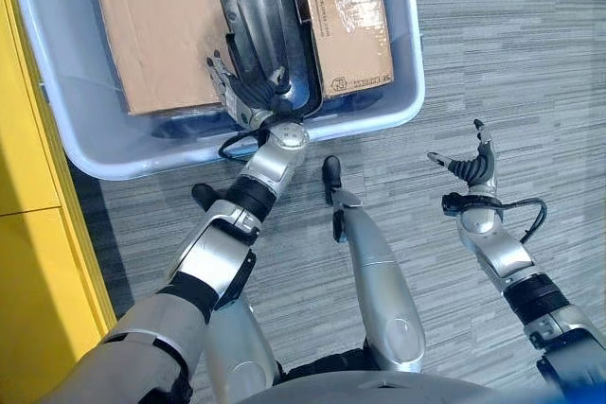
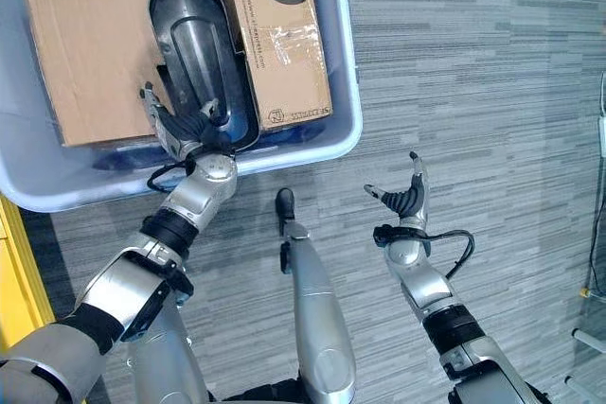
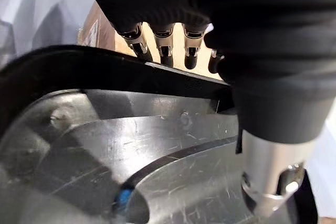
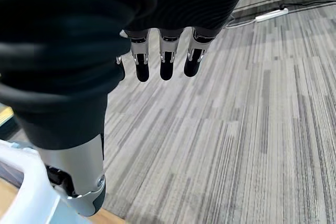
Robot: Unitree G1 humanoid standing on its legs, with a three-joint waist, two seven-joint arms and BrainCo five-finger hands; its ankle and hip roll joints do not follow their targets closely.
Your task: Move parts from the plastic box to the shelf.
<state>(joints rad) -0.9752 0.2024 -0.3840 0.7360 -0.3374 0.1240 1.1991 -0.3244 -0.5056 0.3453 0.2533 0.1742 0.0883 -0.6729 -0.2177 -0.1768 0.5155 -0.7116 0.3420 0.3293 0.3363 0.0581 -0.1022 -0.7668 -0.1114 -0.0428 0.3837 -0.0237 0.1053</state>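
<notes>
A pale blue plastic box point(image 1: 383, 118) stands on the floor in front of me. In it lies a black moulded shell part point(image 1: 258, 16) between two cardboard cartons. My left hand point(image 1: 248, 92) reaches over the box's near wall and is open at the shell's near rim. In the left wrist view its fingers point(image 3: 164, 45) are spread beyond the black rim point(image 3: 105, 66), and the thumb point(image 3: 268, 166) hovers over the silvery inner face. My right hand point(image 1: 473, 167) hovers over the carpet to the right of the box, fingers point(image 4: 167, 59) straight and spread, holding nothing.
A large plain carton point(image 1: 156, 30) lies left of the shell and a taped printed carton point(image 1: 352, 16) lies right of it. Yellow shelf furniture point(image 1: 28, 234) runs along the left edge. Grey striped carpet point(image 1: 511, 44) spreads to the right.
</notes>
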